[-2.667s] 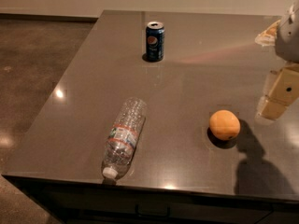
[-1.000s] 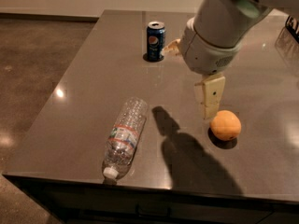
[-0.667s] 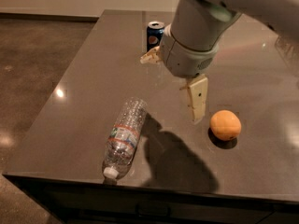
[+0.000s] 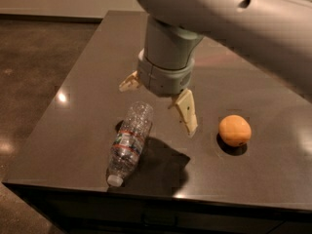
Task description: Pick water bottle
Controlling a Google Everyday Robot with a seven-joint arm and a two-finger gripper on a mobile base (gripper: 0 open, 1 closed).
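1. Grey-brown tabletop [image 4: 73,130] fills the view, and the gripper [image 4: 156,109] hangs over its middle, fingers spread wide and gripping nothing.
2. One cream finger [image 4: 187,112] points down and forward in plain sight. The other, on the side away from the orange [image 4: 235,129], shows only as a short stub, with most of it hidden behind the wrist collar.
3. Water bottle [image 4: 129,143] lies on its side near the front edge, white cap toward the edge and ribbed base pointing up at the gripper.
4. That base end sits below the spread fingers, nearer the stubby one. Whether anything touches the plastic, I cannot tell from this angle.
5. Label band reads white, red and green, the lettering too blurred to make out.
6. The orange sits well apart from the bottle, near the long finger's tip but clear of it.
7. Arm [image 4: 219,13] is cut off at the top and right edges, and it blocks the table's far middle.
8. Dark shadow pools on the table just beside the bottle, on the orange's side.
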